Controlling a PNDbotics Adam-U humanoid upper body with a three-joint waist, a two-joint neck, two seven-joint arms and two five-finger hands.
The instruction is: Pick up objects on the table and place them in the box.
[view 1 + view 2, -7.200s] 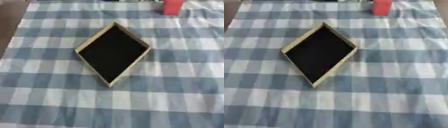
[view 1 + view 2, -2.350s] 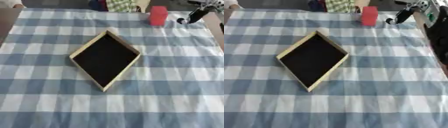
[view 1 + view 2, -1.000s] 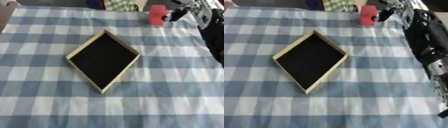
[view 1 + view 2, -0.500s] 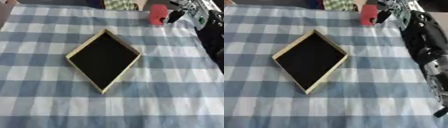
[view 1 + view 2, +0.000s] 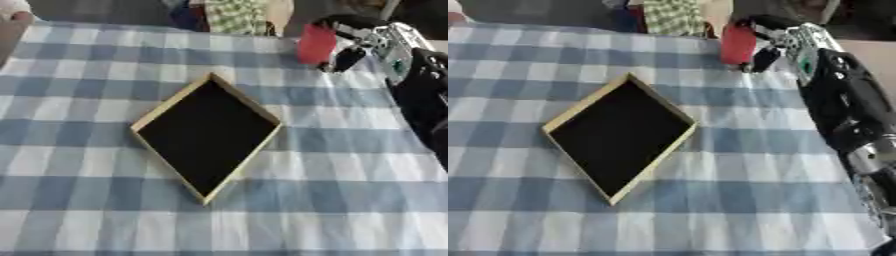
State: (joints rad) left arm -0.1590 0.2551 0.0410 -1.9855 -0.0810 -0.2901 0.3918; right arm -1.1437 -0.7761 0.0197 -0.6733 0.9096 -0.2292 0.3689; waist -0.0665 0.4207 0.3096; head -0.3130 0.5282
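Note:
A red upright object [image 5: 315, 44] stands at the table's far edge, right of centre. My right hand [image 5: 378, 39] has reached it from the right: dark fingers [image 5: 343, 21] arch over its top and back, and the thumb [image 5: 347, 57] sits at its near right side. The box [image 5: 171, 102], a shallow tan-rimmed tray with a black inside, lies cornerwise in the middle of the blue-and-white checked cloth and holds nothing. My left hand shows in no view.
My black right forearm [image 5: 842, 110] runs along the table's right side. Behind the far edge lies a green-checked cloth [image 5: 234, 15] beside some dark things. A pale pinkish shape [image 5: 12, 25] shows at the far left corner.
My right hand has closed in on the red object from the right; its fingers now curl over the top. The box has not moved.

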